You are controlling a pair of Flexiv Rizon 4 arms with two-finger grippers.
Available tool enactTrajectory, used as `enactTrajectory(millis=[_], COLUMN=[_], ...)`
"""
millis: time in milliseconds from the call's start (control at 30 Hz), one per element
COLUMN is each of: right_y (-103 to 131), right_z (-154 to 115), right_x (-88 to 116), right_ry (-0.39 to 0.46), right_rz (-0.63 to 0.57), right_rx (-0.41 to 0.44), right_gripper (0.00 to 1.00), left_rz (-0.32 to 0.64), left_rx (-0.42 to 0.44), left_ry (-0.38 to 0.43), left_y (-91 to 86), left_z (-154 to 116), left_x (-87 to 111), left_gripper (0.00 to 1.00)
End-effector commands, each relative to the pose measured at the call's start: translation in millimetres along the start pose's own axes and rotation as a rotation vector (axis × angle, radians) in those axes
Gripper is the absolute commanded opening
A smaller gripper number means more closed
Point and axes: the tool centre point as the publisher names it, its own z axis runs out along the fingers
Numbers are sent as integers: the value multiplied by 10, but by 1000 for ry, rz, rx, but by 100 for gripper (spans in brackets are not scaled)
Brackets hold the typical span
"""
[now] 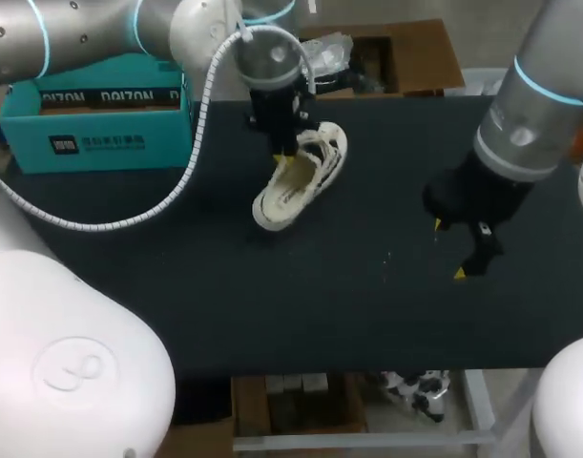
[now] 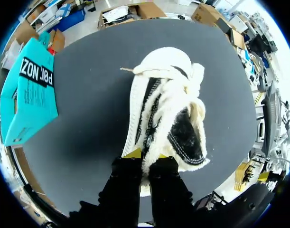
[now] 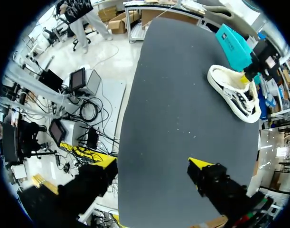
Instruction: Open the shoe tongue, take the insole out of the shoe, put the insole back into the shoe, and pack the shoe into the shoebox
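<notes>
Black matting covers the table (image 1: pixel 348 315), and at its far left corner sits a teal shoebox (image 1: pixel 100 124), seen from the left wrist off to the side of the arm (image 2: pixel 31 95) and well apart from everything else. Toward the middle, the left gripper (image 1: pixel 289 157) comes down from above onto a white shoe (image 1: pixel 301 181) with dark trim. In the left wrist view its two yellow-tipped fingers are pressed together on the shoe's white edge beside the dark opening (image 2: pixel 145 154), pinching the fabric from both sides. The shoe (image 2: pixel 163 114) stretches away ahead of those fingers, its toe end held up off the table. Over at the right, the right gripper (image 1: pixel 448 250) hangs above bare matting with its fingers spread wide and nothing between them (image 3: pixel 152 164). From its wrist view the shoe (image 3: pixel 232 92) lies far ahead, with the shoebox (image 3: pixel 235 45) beyond.
</notes>
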Motion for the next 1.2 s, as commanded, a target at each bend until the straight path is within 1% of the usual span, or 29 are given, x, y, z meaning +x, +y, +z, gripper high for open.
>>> enactTrajectory(millis=[33, 167, 233, 433, 500, 567, 600, 700, 800, 900, 967, 1067, 1200], right_y=[9, 9, 9, 9, 9, 9, 9, 9, 9, 9, 9, 9, 9], right_z=[-12, -12, -12, -12, -12, -12, -12, -12, -12, -12, -12, -12, -12], right_x=[-9, -9, -9, -9, -9, -9, -9, -9, -9, -9, -9, -9, -9], right_ry=[4, 4, 4, 4, 4, 4, 4, 4, 4, 4, 4, 4, 4], right_rz=[1, 1, 1, 1, 1, 1, 1, 1, 1, 1, 1, 1, 1], right_rx=[3, 3, 3, 3, 3, 3, 3, 3, 3, 3, 3, 3, 3], right_gripper=[100, 100, 100, 100, 100, 100, 100, 100, 100, 100, 100, 100, 100], left_rz=[171, 290, 343, 477, 542, 584, 614, 657, 661, 649, 645, 629, 621], left_rx=[43, 84, 106, 205, 229, 256, 268, 318, 354, 382, 408, 430, 432], left_ry=[-7, -26, -42, -85, -108, -131, -154, -192, -214, -234, -256, -294, -347], left_y=[-431, -773, -900, -1138, -1212, -1273, -1300, -1339, -1342, -1304, -1247, -1170, -1085], left_z=[-355, -603, -714, -1091, -1236, -1373, -1447, -1640, -1807, -1935, -2007, -2051, -2041], left_x=[-256, -546, -680, -1134, -1306, -1470, -1561, -1840, -2120, -2363, -2520, -2706, -2936], left_gripper=[0, 0, 0, 0, 0, 0, 0, 0, 0, 0, 0, 0, 0])
